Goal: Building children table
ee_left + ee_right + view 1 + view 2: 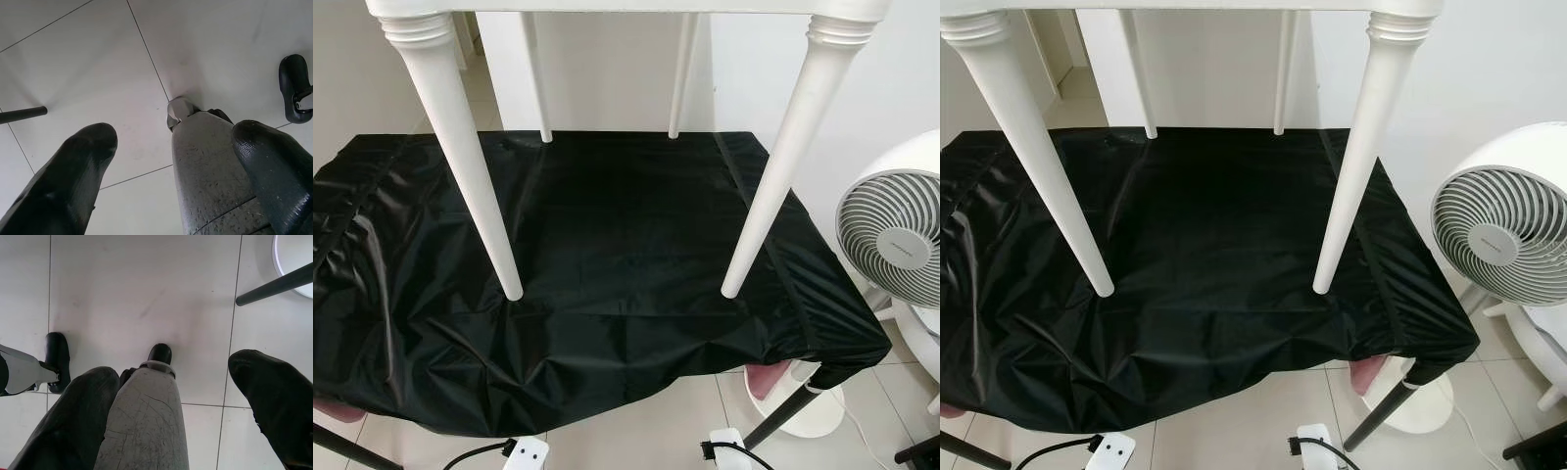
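Four white turned legs of the children's table (460,137) stand on a black sheet (607,294) draped over a surface, a white fan (896,230) to its right. Both arms hang low over the tiled floor (98,58): left gripper (171,166) spread, right gripper (171,401) spread, each holding nothing
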